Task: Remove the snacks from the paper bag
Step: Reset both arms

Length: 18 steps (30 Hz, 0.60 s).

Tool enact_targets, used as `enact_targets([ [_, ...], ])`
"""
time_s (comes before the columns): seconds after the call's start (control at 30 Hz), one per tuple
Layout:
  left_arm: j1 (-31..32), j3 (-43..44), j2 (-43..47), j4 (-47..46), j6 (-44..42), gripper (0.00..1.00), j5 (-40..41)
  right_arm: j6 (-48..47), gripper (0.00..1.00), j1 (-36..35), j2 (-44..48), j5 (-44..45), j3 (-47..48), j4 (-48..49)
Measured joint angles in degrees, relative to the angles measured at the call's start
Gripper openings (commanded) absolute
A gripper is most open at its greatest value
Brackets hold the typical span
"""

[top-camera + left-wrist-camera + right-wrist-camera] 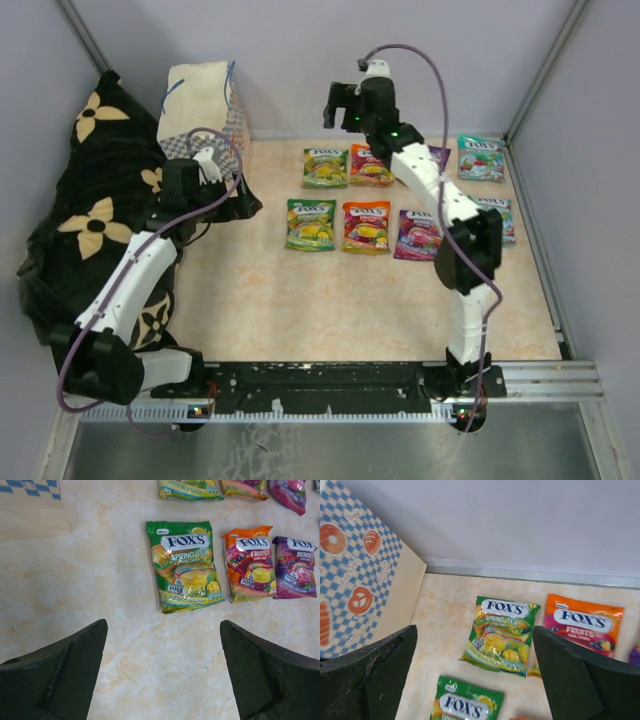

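glossy green, orange and purple pouches (pixel 185 565) lie flat ahead of our left claw (pixel 163 630), spread apart. left of our right claw (pixel 475 630), also apart, we see the blue-checked paper bag (pixel 355 570).

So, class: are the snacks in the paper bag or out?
Out: the snacks lie flat in two rows on the table, beside the paper bag. Bag's inside: cannot tell.

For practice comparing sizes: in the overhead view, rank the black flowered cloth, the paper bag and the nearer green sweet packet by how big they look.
1. black flowered cloth
2. paper bag
3. nearer green sweet packet, clearly the smallest
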<state>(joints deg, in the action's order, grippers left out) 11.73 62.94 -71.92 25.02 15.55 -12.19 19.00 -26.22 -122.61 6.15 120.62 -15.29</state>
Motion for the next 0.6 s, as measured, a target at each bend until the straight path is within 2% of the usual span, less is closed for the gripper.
enact_targets([
  [0.1, 0.00, -0.98, 1.03, -3.67, -0.04, 1.00, -0.22, -1.27, 0.99, 0.61, 12.44, -0.70, -11.61, 2.91],
  [0.33, 0.00, -9.66, 9.29, -14.25, -0.90, 1.00, -0.48, -3.45, 0.99, 0.57, 43.17, 4.11, -54.80, 13.44],
  [0.43, -0.02, -14.40, 12.72, -19.67, -0.90, 1.00, -0.44, -3.15, 0.99, 0.52, 53.55, 5.29, -68.41, 15.41],
  [0.6, 0.00, -21.73, 16.72, -27.30, -0.90, 1.00, 0.90, -0.31, 0.99, 0.52, 65.29, 7.28, -79.21, 17.35],
])
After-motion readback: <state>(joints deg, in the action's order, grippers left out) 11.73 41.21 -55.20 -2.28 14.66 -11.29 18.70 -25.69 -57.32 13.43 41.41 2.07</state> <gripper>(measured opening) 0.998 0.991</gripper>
